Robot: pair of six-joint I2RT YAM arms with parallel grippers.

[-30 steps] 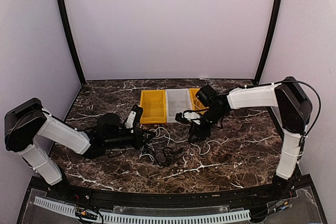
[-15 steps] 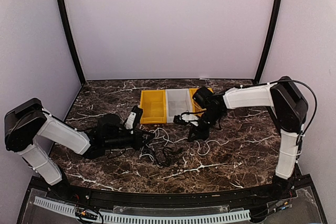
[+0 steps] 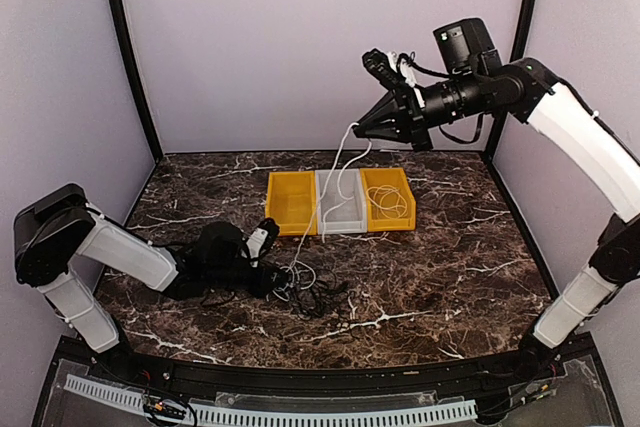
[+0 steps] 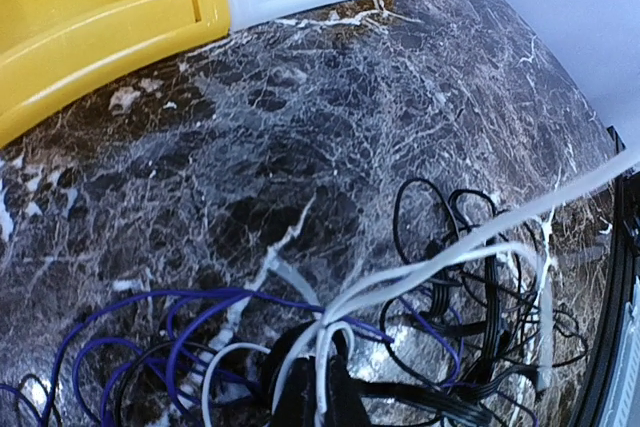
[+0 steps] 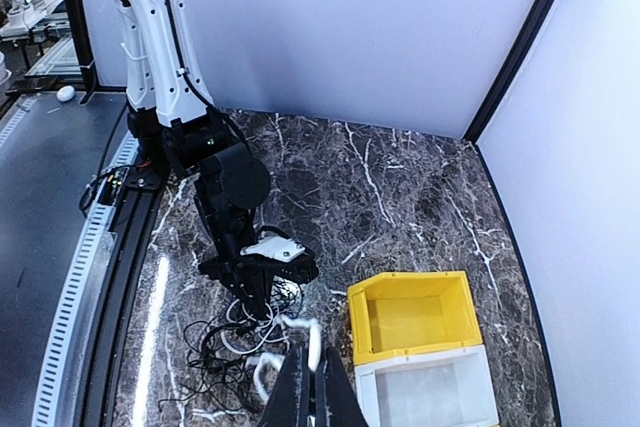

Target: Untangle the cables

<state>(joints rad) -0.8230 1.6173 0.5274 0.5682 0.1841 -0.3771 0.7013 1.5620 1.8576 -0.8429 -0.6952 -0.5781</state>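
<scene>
Your right gripper [image 3: 358, 131] hangs high in the air above the far side of the table [image 3: 450, 257], fingers pinched together on the white cable [image 5: 313, 337]. From that grip one length of the cable runs down in a long, gently curving line, passing over the white bin [image 3: 340, 215] and ending in the tangle near the front of the table, while another hangs slack.

Your left gripper [image 3: 272, 263] lies low on the table at the left edge of that tangle. Its fingers are closed, and in the left wrist view several white strands gather into one bunch right at their tips, so it appears to clamp the same white cable at its lower end.

Around the left gripper the rest of the knot lies flat on the marble. The black cables [image 3: 322, 297] spread in loose, overlapping loops just to its right, with the white strands crossing over them. A blue cable [image 4: 150, 312] curls in loops on the other side of the fingers, touching the pile.

Beyond the tangle, three bins stand in a row, touching side to side: a yellow bin [image 3: 290, 222] on the left, the white one in the middle, and a second yellow bin [image 3: 385, 225] on the right. A thin white cord [image 3: 392, 202] lies coiled inside the right one. The white bin is empty.
</scene>
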